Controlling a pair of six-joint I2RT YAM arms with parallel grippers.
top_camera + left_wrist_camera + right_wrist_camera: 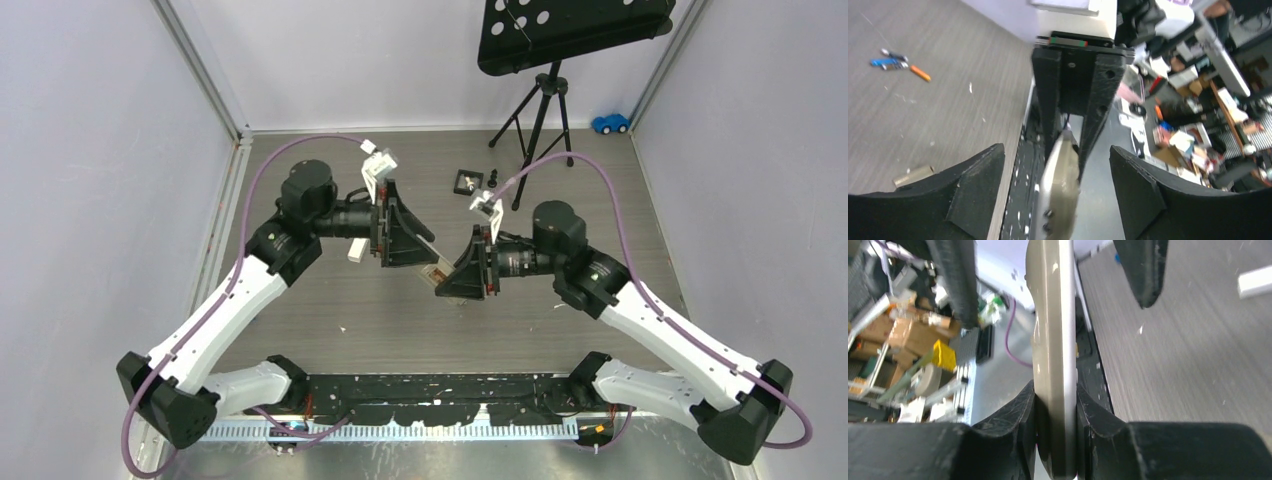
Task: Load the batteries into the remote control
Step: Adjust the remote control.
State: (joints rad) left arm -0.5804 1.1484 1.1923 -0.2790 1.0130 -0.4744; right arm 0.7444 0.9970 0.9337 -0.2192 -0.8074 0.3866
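Observation:
The grey remote control (pixel 433 272) hangs in the air between both arms at mid-table. My right gripper (pixel 1055 395) is shut on one end of the remote control (pixel 1050 330), both pads pressed against its flat sides. Around the remote's other end (pixel 1060 185) stands my left gripper (pixel 1055 150), open, with a clear gap on each side. The batteries lie together on the table in the left wrist view: an orange one (pixel 920 74), a blue one (pixel 883 62) and a darker one (pixel 894 55).
A black music stand on a tripod (pixel 540 100) is at the back, with a small blue toy car (pixel 610 123) to its right. A small black framed item (pixel 467 181) and a white block (pixel 356 250) lie on the table. Grey walls close in both sides.

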